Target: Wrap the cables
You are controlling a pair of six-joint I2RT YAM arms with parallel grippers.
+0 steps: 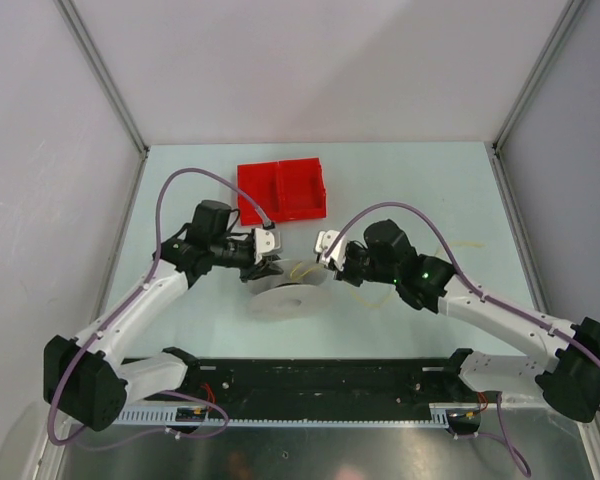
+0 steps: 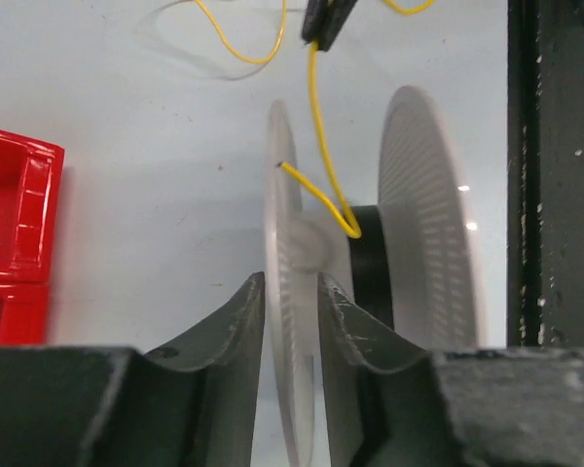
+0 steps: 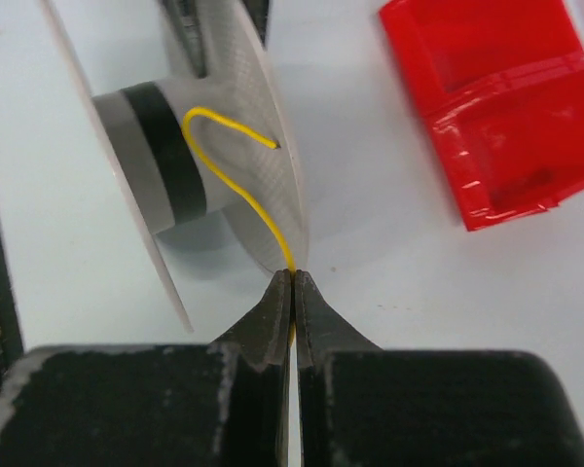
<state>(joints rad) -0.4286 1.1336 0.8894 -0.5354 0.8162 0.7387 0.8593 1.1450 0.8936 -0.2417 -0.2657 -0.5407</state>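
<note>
Right claw point(image 3: 292, 279) pinching cable point(image 3: 241, 193), red tray point(image 3: 487, 107) nearby

Tray point(image 3: 496, 107) looks glossy plastic, spool point(image 2: 428, 224) matt and ribbed, cable point(image 2: 313, 97) smooth.

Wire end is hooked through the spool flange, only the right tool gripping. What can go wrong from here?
1. The thin yellow wire only pokes its end through a small hole in a flange of the translucent white plastic spool. A tug from the right tool could pull it out.
2. The left tool is open around that flange's rim, so winding tension may tilt the spool or make it slip.
3. Slack wire lies in loose loops beyond the spool and could kink or snag.
</note>
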